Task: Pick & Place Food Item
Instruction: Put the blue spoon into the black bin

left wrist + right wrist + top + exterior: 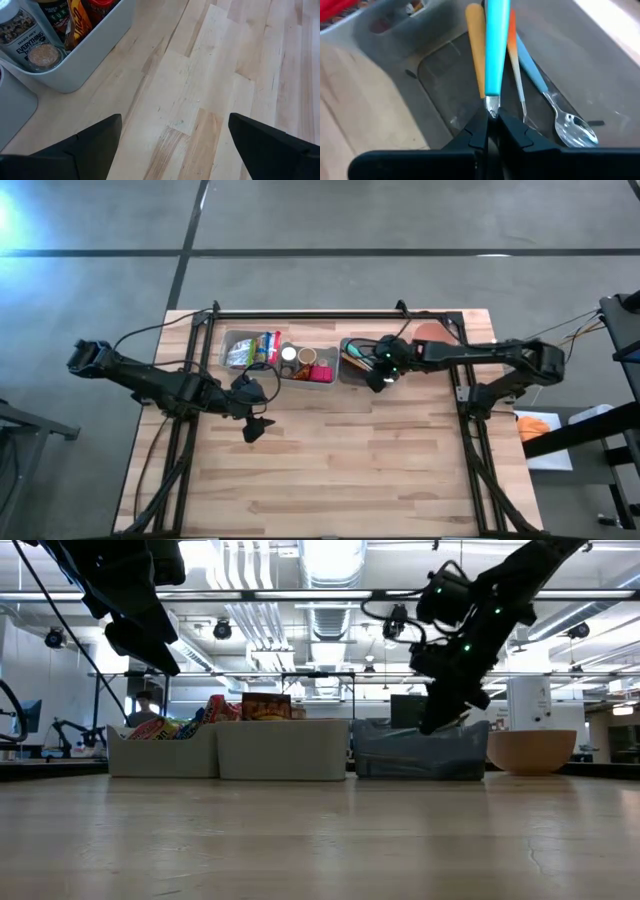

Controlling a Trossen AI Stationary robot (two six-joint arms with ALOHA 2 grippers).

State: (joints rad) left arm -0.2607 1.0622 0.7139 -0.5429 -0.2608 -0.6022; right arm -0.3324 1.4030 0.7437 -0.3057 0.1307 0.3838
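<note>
Three bins stand in a row at the table's far side. The left white bin (250,350) holds colourful snack packets (185,723), and the middle one (310,370) holds spice jars (30,37). My right gripper (492,122) reaches down into the grey right-hand bin (355,365), shut on a teal-handled utensil (496,45). An orange-handled utensil (476,50) and a blue-handled spoon (560,115) lie in that bin. My left gripper (175,132) hangs open over bare wood, nearer than the middle bin. My right gripper pinches the teal-handled utensil by its metal neck (491,106), just below the handle, between its two fingertips. The fingers slant down from the table's right side and lie along the utensil. The handle points away from the fingers over the bin; where its far end rests is out of view.
A tan bowl (530,752) stands to the right of the grey bin at the far edge. A black frame (330,313) runs along the table's far edge and sides. Bare wooden tabletop (340,470) spreads over the whole near half.
</note>
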